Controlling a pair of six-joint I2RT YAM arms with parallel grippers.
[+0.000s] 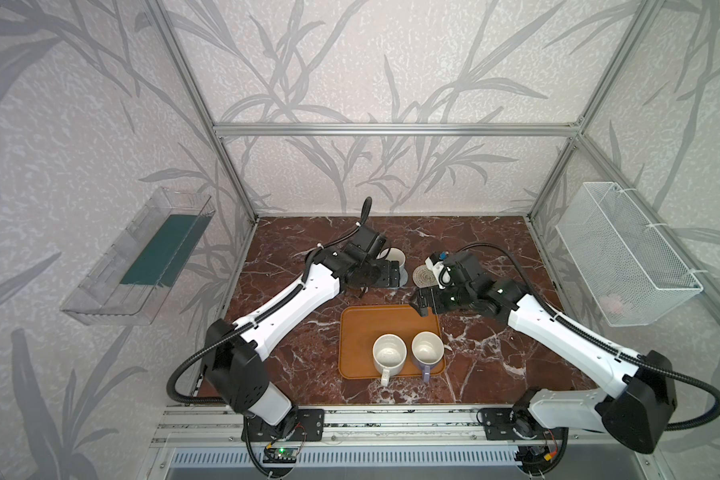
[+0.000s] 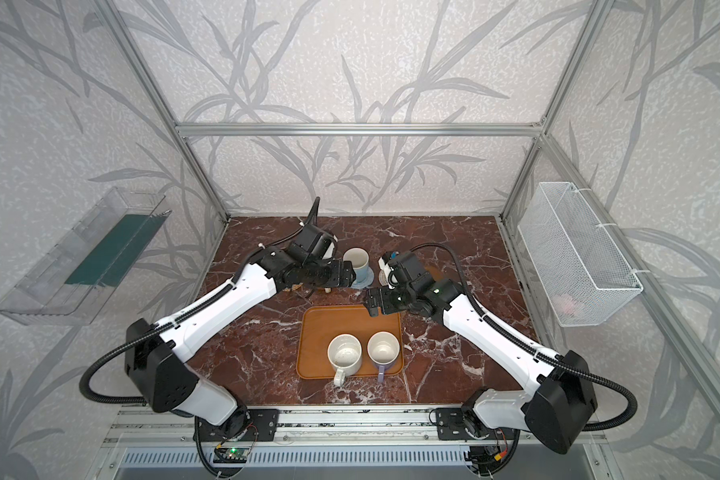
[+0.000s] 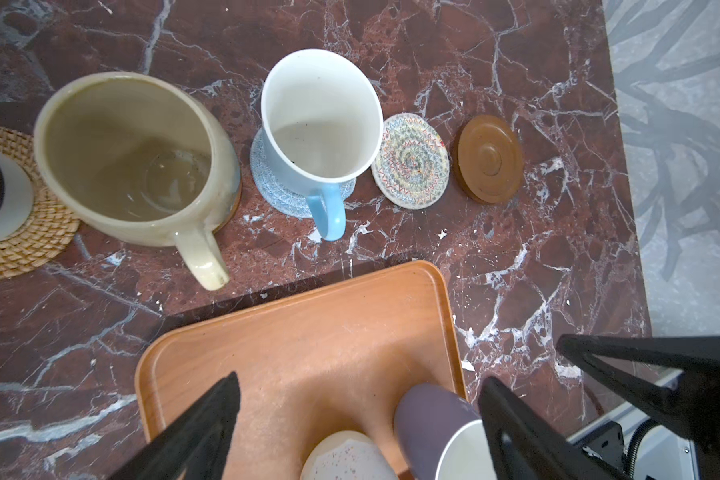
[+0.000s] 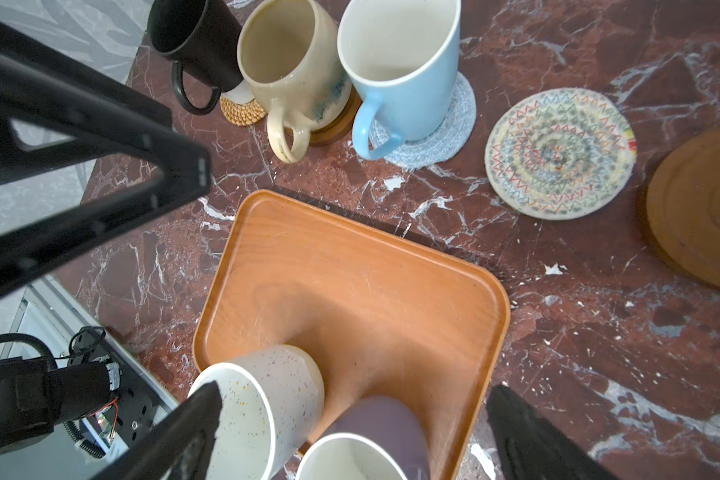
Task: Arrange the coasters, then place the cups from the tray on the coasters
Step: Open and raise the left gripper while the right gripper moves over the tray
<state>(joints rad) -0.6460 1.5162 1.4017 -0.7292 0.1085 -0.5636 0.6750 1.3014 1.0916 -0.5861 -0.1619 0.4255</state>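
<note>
Red marble bench [image 1: 292,357], both top views: tray [image 1: 375,320] toward 6 o'clock carries speckled cup [image 1: 388,353] and lavender cup [image 1: 427,349]; light blue cup [image 2: 356,259] stands at 12 o'clock of tray. Left wrist view: left hand [image 3: 360,378] spread, empty; light blue cup on blue-grey coaster [image 3: 265,178]. Right wrist view: right hand [image 4: 352,386] spread, empty.

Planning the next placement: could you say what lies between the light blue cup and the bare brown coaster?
The empty cream rope coaster, shown in the left wrist view.

Table [image 3: 516,291]: polished red-brown marble look. Tray [image 4: 350,270]: smooth matt wood grain. Rattan coaster [image 3: 38,245]: woven, rough. Light blue mug [image 4: 425,104]: glossy ceramic.
</note>
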